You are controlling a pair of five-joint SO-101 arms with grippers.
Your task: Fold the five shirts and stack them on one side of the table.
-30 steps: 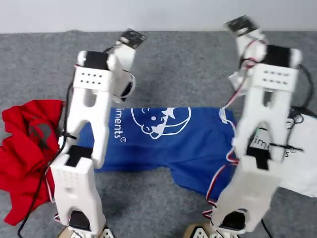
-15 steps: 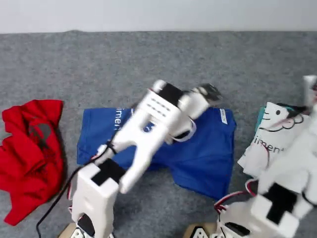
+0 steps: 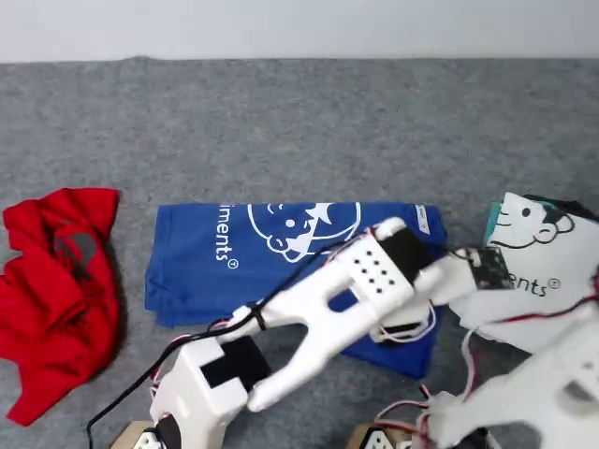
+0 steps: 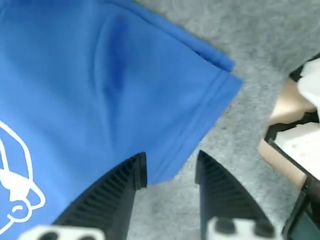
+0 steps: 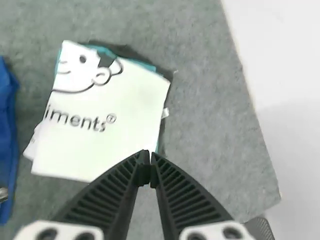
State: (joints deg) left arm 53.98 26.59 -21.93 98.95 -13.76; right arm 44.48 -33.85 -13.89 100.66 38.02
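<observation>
Item 1. Blue shirt (image 3: 197,271) (image 4: 75,75): lies flat in the middle of the grey table (image 3: 299,122), printed side up and partly folded, with one sleeve sticking out toward the arm bases.

Item 2. Left arm (image 3: 365,271): stretches from its base at the near edge slantwise over the blue shirt, hiding the shirt's near-right part in the high view. Wires trail along it.

Item 3. Left gripper (image 4: 170,160): spread apart, one finger (image 4: 125,185) over the sleeve fabric and the other over bare table. The sleeve hem (image 4: 200,125) runs between them, and nothing is grasped.

Item 4. Right gripper (image 5: 150,167): clenched, fingertips meeting with nothing between them, hanging above the near edge of the white shirt.

Item 5. Right arm (image 3: 552,393): is raised high at the near-right corner.

Item 6. White shirt (image 3: 552,248) (image 5: 100,130): folded, print up, on the right side of the table. It tops a small stack, with a teal layer (image 5: 159,142) and a black one (image 5: 120,50) showing at the edges beneath.

Item 7. Red shirt (image 3: 56,281): crumpled and unfolded at the left edge, well apart from the blue one.

Item 8. Tan block (image 4: 287,105): beside the sleeve, near an arm base.
</observation>
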